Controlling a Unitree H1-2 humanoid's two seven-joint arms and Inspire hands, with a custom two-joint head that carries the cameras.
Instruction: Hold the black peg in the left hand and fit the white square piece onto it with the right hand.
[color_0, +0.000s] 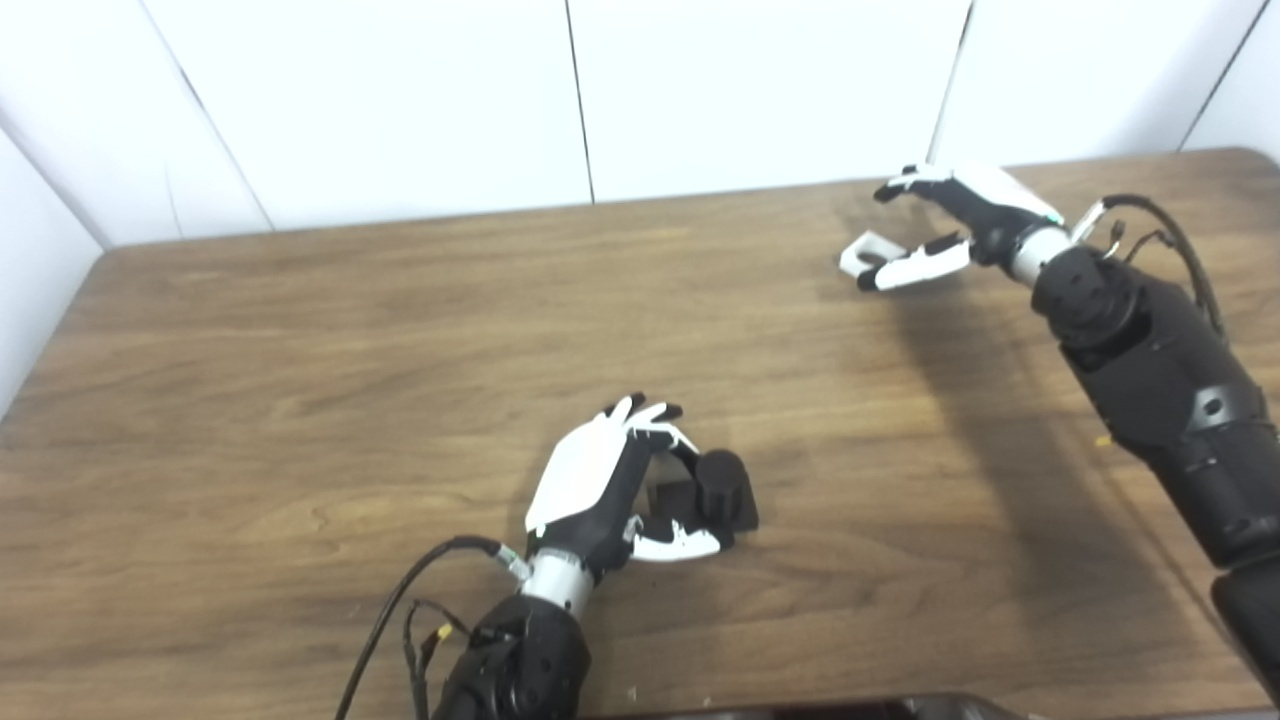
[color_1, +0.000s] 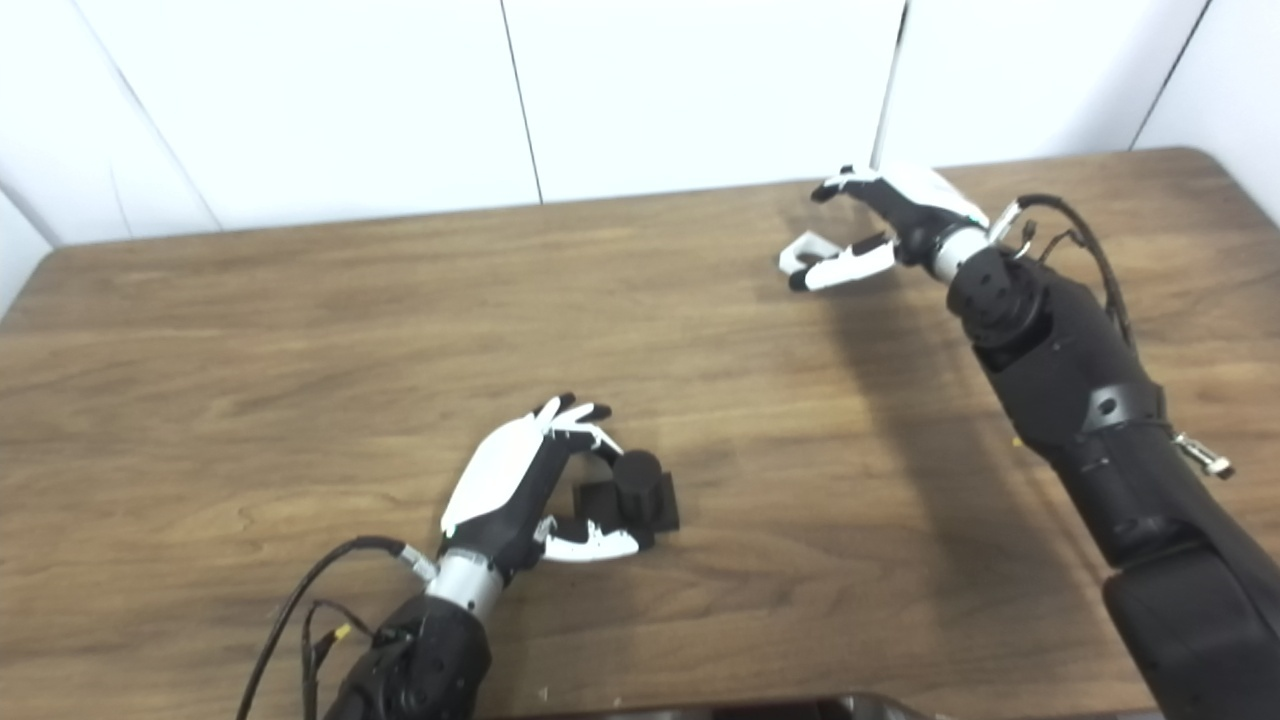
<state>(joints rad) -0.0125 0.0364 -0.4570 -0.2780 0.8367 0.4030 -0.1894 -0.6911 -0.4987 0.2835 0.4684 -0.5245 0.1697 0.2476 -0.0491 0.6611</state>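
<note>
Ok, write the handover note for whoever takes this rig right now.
Left hand: near the table's front edge, fingers curled around the black peg, which looks still down on the table; firm grip unclear.
Right hand: at the far right of the table, open beside the white square piece; contact unclear.
Done: both hands at their parts.
Left: secure and lift both, bring them together, fit the piece onto the peg.

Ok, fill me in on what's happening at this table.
The left hand is curled around the black peg near the table's front edge, the peg still resting on the wood. The right hand is far off by the back edge, its fingers open beside the white square piece. Whether the left grip has closed isn't clear.
</note>
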